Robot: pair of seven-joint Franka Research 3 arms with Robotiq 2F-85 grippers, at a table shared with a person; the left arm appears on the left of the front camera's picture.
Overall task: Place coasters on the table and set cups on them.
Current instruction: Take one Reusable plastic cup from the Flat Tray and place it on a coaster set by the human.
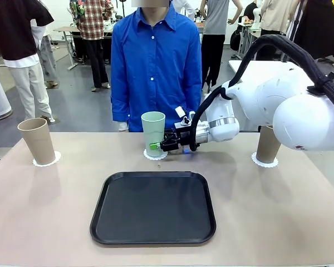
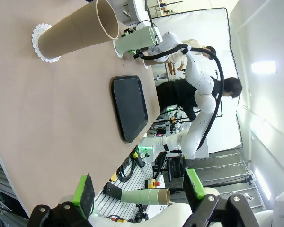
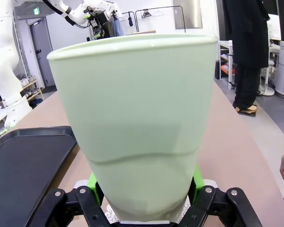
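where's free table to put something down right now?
Bare tabletop between the left tan cup and the black tray; another patch between the tray and the right tan cup. The tray itself is empty. Crowded behind the tray: right gripper at the mint cup on its coaster.

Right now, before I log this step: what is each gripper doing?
Left gripper: open, holding nothing.
Right gripper: around the green cup on its doily; grip can't be told.

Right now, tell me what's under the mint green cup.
A white scalloped coaster lies under the mint green cup; its edge shows around the base, its middle is covered. The right hand has its fingers around the cup's base.
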